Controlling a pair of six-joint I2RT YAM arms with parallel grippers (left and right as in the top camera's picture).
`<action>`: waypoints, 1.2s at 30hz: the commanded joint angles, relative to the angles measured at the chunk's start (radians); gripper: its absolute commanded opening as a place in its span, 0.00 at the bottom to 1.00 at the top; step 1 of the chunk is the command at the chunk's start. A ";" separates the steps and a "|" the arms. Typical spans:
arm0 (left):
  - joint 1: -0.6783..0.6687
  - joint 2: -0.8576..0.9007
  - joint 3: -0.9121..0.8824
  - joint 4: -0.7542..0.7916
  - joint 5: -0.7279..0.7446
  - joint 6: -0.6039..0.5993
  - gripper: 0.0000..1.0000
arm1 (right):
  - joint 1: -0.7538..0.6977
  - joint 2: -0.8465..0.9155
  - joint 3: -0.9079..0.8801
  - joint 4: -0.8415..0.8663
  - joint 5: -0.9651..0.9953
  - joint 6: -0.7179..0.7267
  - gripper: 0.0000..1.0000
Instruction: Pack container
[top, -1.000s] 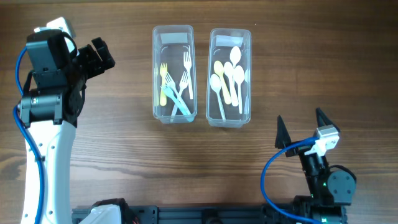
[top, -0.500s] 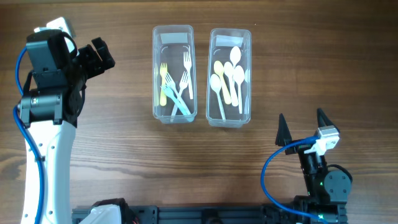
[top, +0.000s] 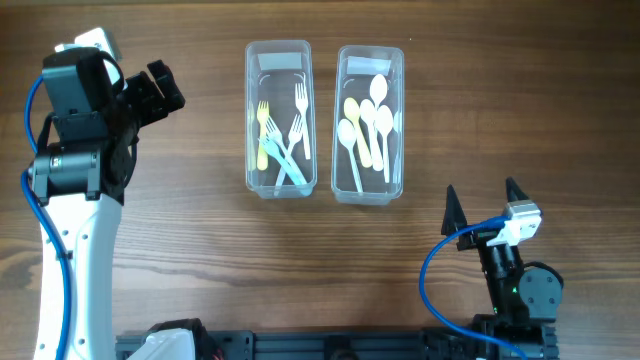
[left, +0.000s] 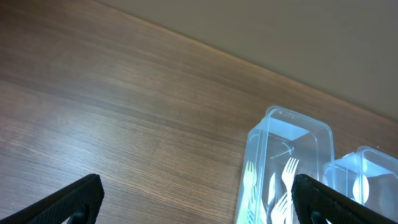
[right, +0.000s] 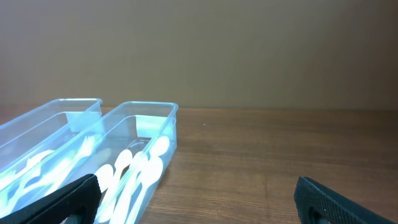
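Left gripper (top: 160, 88) sits at the far left of the table (top: 200, 250), well apart from both boxes. From overhead it reads as a black lump. The wrist view shows only its fingertips (left: 74, 198), cut off in the bottom corners, spread wide with nothing between. Fork box (top: 280, 118) comes next, forks (top: 283, 140) tangled, count unclear, and its near end is cropped in the left wrist view. Spoon box (top: 369, 123) is just beside it, spoons (top: 368, 120) overlapping, clear walls hard to trace. Right gripper (top: 482, 195) is near the front right, fingers spread, empty, apart from the boxes. Its wrist view crops both boxes at the left and bottom edges
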 joint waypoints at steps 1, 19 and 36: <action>0.006 -0.002 0.011 0.003 -0.010 -0.002 1.00 | 0.006 -0.003 -0.002 0.002 0.018 0.013 1.00; 0.006 -0.002 0.011 0.003 -0.010 -0.002 1.00 | 0.006 -0.003 -0.002 0.002 0.018 0.012 1.00; 0.004 -0.229 0.007 -0.079 -0.010 -0.002 1.00 | 0.006 -0.003 -0.002 0.002 0.018 0.012 1.00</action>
